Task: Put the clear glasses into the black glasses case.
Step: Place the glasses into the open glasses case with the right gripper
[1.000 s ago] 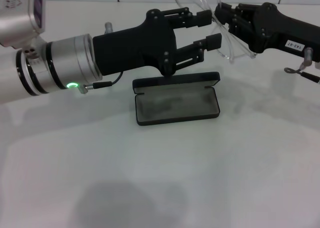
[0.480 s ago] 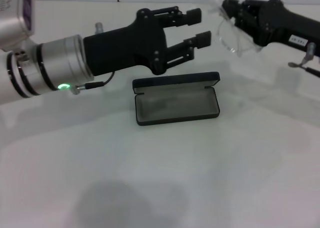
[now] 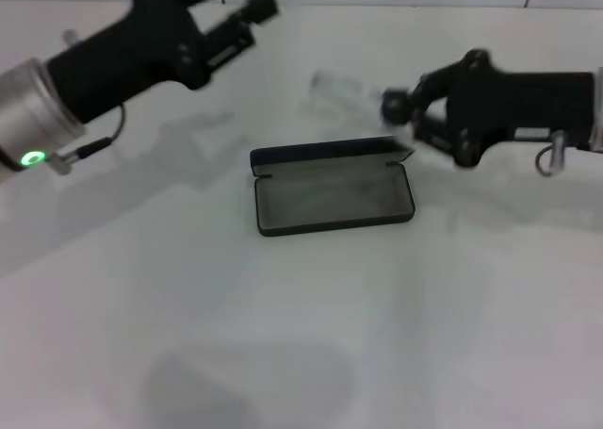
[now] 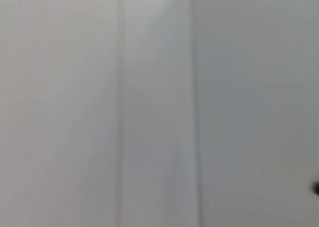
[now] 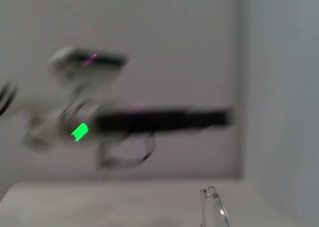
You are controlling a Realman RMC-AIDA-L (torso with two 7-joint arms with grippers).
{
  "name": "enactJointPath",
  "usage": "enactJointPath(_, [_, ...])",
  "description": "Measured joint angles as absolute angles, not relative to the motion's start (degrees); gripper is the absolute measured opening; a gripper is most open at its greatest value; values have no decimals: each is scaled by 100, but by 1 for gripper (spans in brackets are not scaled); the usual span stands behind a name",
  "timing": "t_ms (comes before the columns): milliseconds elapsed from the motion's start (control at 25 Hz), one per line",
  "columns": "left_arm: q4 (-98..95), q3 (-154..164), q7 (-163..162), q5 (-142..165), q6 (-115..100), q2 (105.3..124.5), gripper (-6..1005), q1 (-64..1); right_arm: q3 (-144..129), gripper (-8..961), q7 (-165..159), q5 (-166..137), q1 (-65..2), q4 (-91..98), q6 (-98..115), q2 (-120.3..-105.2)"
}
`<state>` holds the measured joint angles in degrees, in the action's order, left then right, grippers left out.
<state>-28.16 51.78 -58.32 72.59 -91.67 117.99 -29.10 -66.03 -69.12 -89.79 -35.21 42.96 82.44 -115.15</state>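
Right now the case (image 3: 332, 195) lies open at table centre, lid back flat toward 12 o'clock, grey lining bare, nothing in it. Glasses (image 3: 341, 91) show only as a faint clear smear at about 12 to 1 o'clock of the case, just off the right gripper (image 3: 403, 118), which sits at 2 o'clock of the case. Whether its jaws are clamped on the frame or spread I cannot tell; a clear temple tip (image 5: 213, 207) shows in the right wrist view, so the glasses are likely with that arm. Left gripper (image 3: 247, 12) is far off at 10 o'clock, jaws apart, holding nothing. Risks, as I judge them: a light grip on slick clear plastic could slip, dropping the glasses outside the case; unfolded temples could catch the lid edge or overhang the rim; a low approach could shove the case, since nothing braces it.
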Motion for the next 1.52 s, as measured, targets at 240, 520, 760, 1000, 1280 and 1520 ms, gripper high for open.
enactJointPath(240, [-2814,4891,-5838,7258,-9147,11814,488,-2756,-7561,109,-7626,-10153,-3523,5570,7905,-11563])
enactJointPath(520, [-2808,4887,-5835,7273,-9121,11817,486,-2720,-8662,111,-7890,-10572,-3521,5935,6680,-11583])
enactJointPath(760, [-2797,4887,-5824,7310,-9108,11821,488,-2720,-9296,113,-7840,-10816,-3372,6028,6086,-11602])
enactJointPath(1000, [-2786,4889,-5823,7313,-9099,11821,488,-2722,-9864,115,-7789,-10820,-3081,6231,5141,-11601])
enactJointPath(1280, [-2786,4907,-5843,7313,-8984,11838,488,-2759,-10198,117,-7735,-10785,-2979,6296,4623,-11613])
enactJointPath(1520, [-2786,4920,-5906,7313,-8957,11860,487,-2760,-10365,118,-7735,-10824,-2970,6302,4515,-11613])
